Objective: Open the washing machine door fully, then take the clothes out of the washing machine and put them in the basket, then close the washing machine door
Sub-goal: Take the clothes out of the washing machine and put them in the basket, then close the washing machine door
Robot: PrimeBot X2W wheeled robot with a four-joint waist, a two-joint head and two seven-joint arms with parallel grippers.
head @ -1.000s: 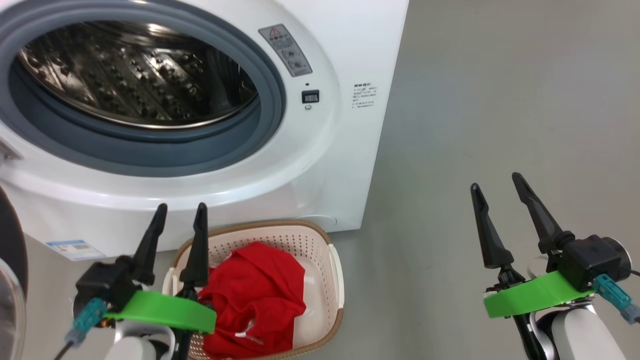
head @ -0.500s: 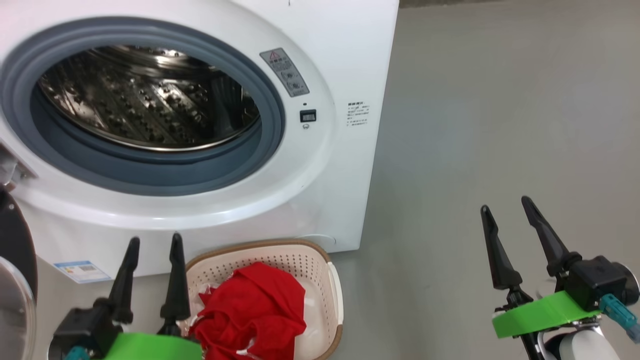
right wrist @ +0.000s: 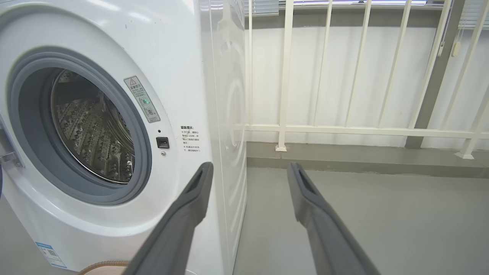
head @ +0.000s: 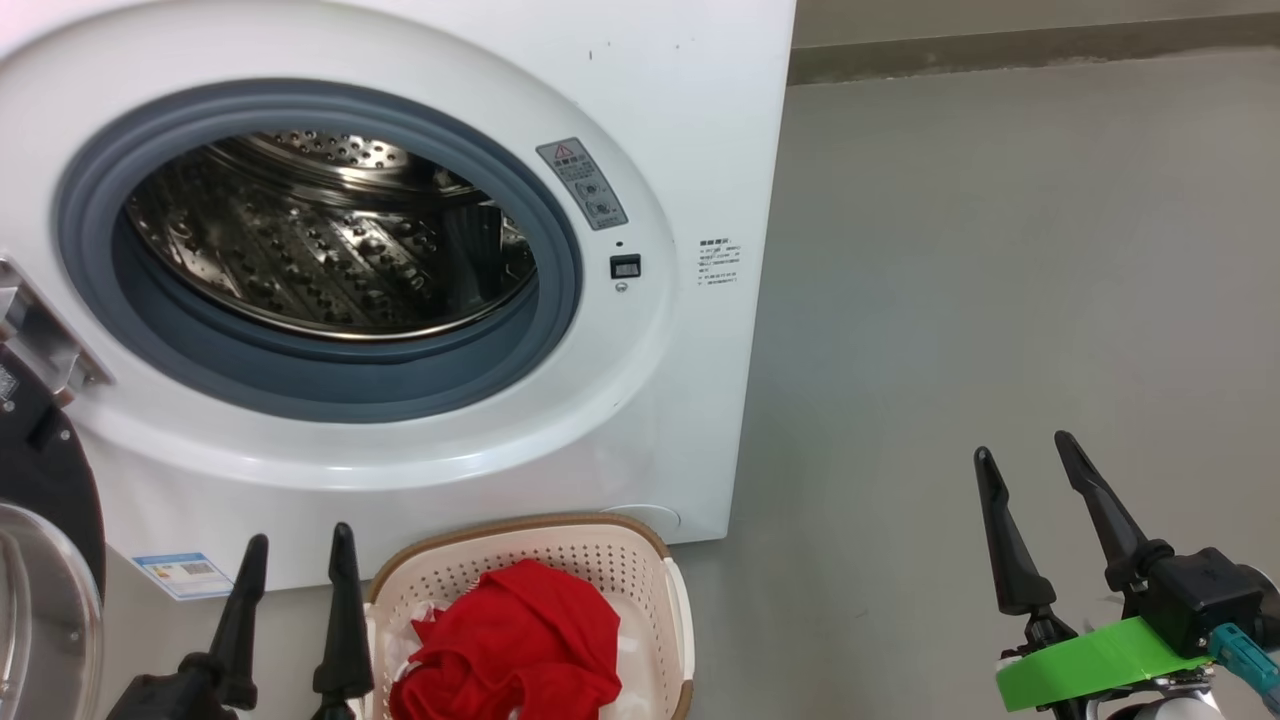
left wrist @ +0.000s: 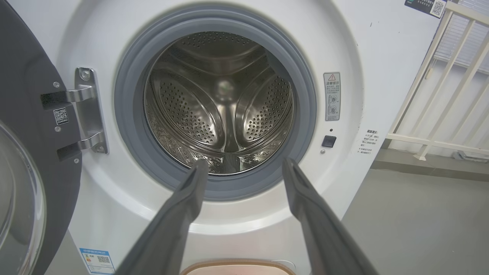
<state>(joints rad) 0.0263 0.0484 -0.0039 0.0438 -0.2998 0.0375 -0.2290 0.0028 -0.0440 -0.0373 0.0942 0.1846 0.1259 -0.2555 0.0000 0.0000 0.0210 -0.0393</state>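
The white washing machine stands open, its steel drum showing no cloth inside. Its black-rimmed door hangs swung out at the far left, also in the left wrist view. Red clothes lie heaped in the cream basket on the floor below the opening. My left gripper is open and empty, just left of the basket. My right gripper is open and empty over the bare floor to the right. The left wrist view looks along the left gripper into the drum.
Grey floor stretches to the right of the machine. A cream railing runs before a white wall behind it. A blue label sticker sits low on the machine's front.
The head camera has tilted up, so machine, basket and grippers sit lower in the picture. Both grippers stay open and empty; the left one now shows near the bottom edge.
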